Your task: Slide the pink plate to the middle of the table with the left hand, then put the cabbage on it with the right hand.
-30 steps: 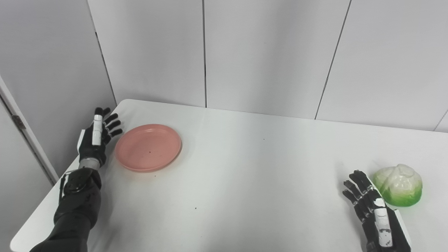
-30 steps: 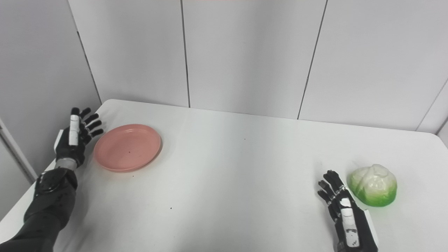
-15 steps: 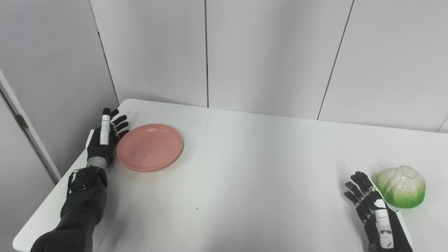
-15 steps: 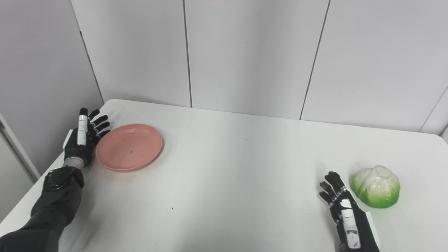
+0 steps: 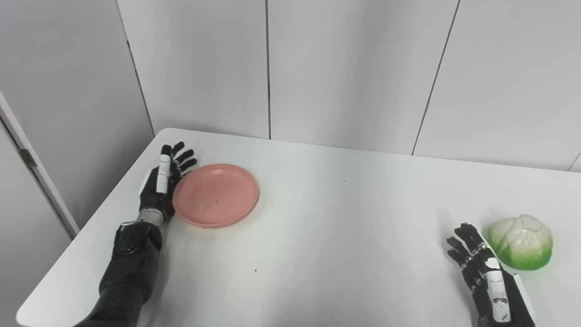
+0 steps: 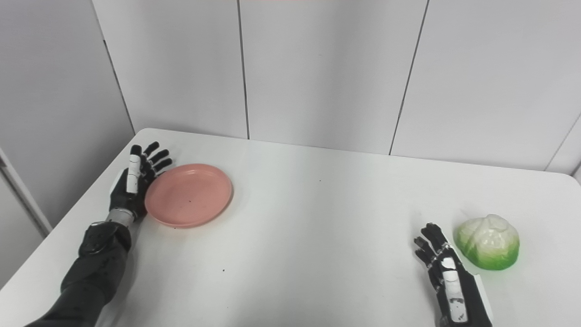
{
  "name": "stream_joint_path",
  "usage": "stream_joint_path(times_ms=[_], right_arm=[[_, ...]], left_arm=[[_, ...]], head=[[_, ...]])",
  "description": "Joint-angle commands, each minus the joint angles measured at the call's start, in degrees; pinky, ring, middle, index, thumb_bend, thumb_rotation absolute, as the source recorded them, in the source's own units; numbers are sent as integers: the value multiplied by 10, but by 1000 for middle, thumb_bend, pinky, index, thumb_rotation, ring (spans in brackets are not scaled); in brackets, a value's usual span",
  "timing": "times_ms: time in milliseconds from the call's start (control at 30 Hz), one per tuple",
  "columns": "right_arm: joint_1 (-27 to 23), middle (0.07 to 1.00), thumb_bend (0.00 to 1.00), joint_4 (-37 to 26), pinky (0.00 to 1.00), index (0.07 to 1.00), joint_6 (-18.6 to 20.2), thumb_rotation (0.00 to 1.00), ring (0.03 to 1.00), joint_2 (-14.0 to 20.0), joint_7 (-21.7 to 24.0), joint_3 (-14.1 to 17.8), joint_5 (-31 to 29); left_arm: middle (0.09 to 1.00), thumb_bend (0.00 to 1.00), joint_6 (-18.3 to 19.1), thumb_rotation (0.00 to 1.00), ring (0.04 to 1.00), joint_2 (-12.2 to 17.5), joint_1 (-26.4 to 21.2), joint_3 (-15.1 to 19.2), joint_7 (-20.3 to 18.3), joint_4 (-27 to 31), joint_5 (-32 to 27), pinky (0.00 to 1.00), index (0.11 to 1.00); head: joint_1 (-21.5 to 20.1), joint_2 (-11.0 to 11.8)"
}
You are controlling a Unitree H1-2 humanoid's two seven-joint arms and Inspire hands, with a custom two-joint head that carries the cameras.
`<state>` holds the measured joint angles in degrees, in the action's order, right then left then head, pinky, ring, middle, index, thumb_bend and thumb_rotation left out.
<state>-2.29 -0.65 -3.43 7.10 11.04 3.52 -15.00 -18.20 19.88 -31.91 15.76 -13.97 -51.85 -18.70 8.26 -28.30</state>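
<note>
The pink plate (image 5: 216,195) lies flat on the white table (image 5: 317,236), left of its middle. My left hand (image 5: 160,187) stands on edge with fingers apart, its palm pressed against the plate's left rim. It grips nothing. The cabbage (image 5: 520,241), white on top and green below, sits near the table's right edge. My right hand (image 5: 482,277) rests open just left of the cabbage at the front, fingers spread and not touching it.
Grey wall panels (image 5: 345,72) rise right behind the table's far edge. The table's left edge (image 5: 91,222) runs close beside my left forearm. A few small dark specks dot the tabletop.
My left hand has moved right, met the plate's left rim and pushed the plate a short way toward the middle. The right hand and cabbage have stayed put.
</note>
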Motion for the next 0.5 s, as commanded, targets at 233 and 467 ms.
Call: stream_joint_path(times_ms=[233,467], right_arm=[[23,924,885,11,919,903,21,886,899,-10,-6,-7,2],[23,920,887,7,911,901,25,890,895,-13,-11,-8,10]], left_arm=[[859,916,35,931,854,-21,21,-22,5,74,11,753,896],[857,961,50,935,850,-39,35,-39,19,110,28,764,901]], head=[[-7,-3],[-12,-6]])
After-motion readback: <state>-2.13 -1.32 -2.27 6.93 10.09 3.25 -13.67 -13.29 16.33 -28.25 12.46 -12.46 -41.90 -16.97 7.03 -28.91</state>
